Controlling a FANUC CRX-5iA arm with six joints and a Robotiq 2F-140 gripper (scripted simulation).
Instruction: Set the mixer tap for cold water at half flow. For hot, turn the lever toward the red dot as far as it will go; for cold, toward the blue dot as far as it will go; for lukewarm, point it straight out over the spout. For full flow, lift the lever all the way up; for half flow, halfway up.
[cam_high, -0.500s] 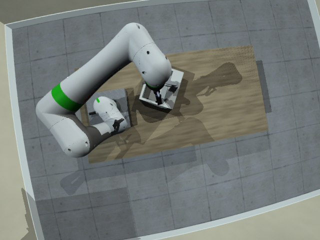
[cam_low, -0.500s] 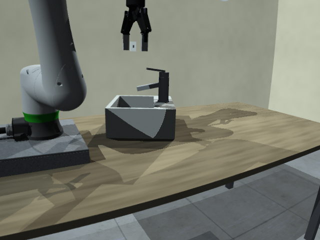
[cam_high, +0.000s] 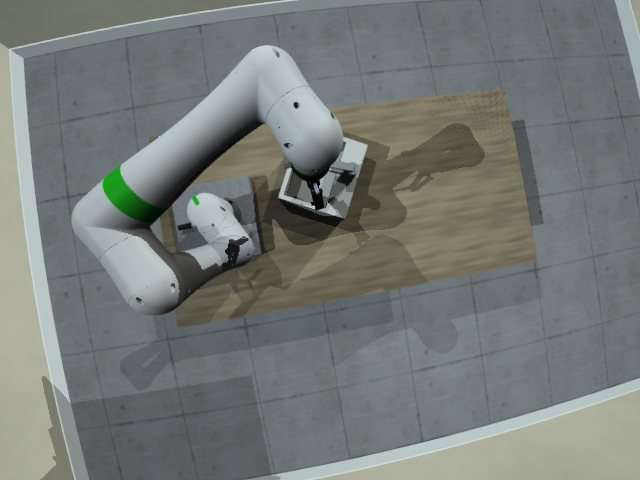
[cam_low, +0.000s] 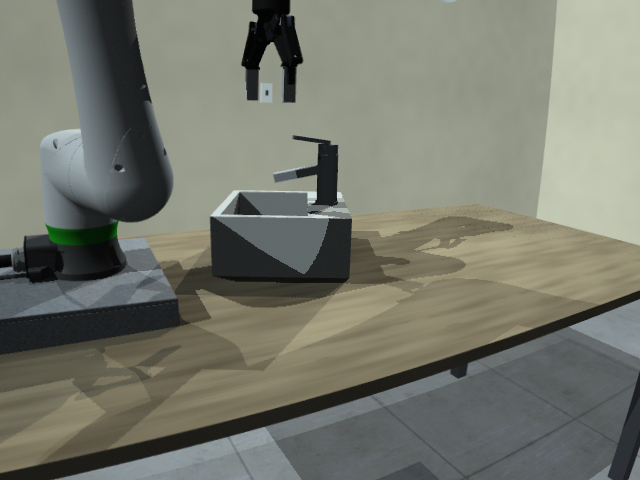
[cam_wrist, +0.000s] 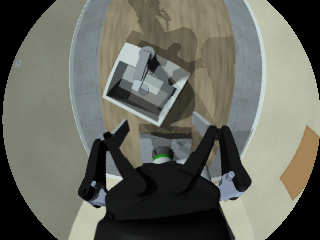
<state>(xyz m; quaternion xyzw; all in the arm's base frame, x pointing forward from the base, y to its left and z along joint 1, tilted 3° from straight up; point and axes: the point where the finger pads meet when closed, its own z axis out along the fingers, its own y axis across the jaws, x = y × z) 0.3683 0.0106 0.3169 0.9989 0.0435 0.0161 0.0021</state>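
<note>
A black mixer tap (cam_low: 325, 173) stands on the back right rim of a white square basin (cam_low: 281, 235) on the wooden table. Its thin lever (cam_low: 311, 139) lies nearly flat on top and points left, out over the spout (cam_low: 294, 174). I cannot see the red and blue dots. My gripper (cam_low: 270, 93) is open and empty, hanging well above the lever and a little left of it. In the top view the arm covers part of the basin (cam_high: 323, 183), and only one finger of the gripper (cam_high: 316, 197) shows. In the wrist view the basin (cam_wrist: 148, 84) lies far below, beyond my open fingers.
The robot base (cam_low: 80, 242) stands on a grey block (cam_low: 82, 294) at the left end of the table. The table's front edge runs along the lower right. A light wall stands behind the basin.
</note>
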